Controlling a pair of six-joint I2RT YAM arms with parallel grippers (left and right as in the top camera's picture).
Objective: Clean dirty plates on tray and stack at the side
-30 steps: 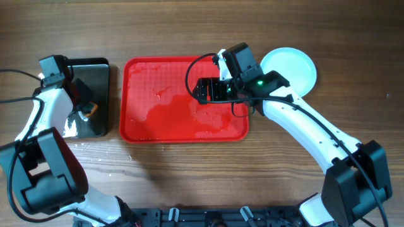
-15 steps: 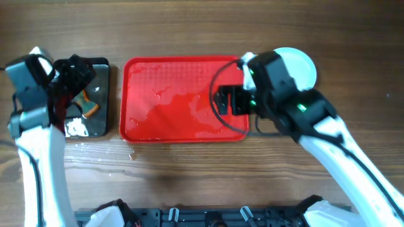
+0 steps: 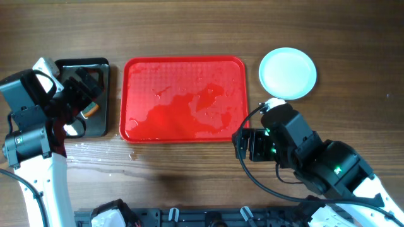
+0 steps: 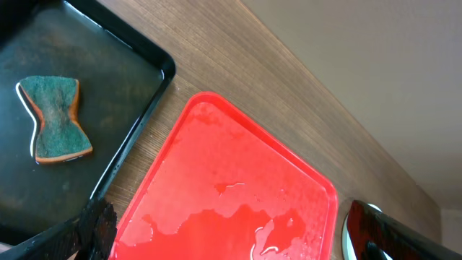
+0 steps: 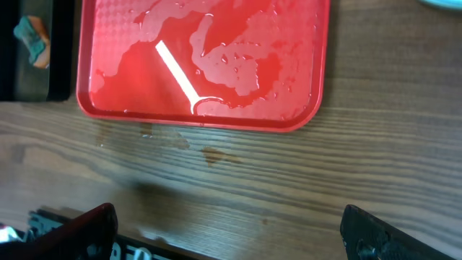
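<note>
The red tray [image 3: 183, 98] lies mid-table, wet with pooled water and with nothing on it; it also fills the left wrist view as the tray [image 4: 231, 195] and the top of the right wrist view as the tray [image 5: 209, 65]. A round pale plate [image 3: 288, 73] rests on the wood just right of the tray; from above I cannot tell how many are stacked there. My left gripper [image 3: 85, 94] hangs open over the black tray, holding nothing. My right gripper [image 3: 242, 145] is open above bare wood in front of the tray's right corner.
A black glossy tray [image 3: 82, 98] sits left of the red one, with a green-and-orange sponge [image 4: 54, 119] lying loose in it. Water drops spot the wood [image 5: 213, 155] in front of the red tray. The base rail [image 3: 208, 217] runs along the near edge.
My left gripper opened, left the sponge in the black tray and rose. My right arm pulled back from the tray's right side toward the front of the table.
</note>
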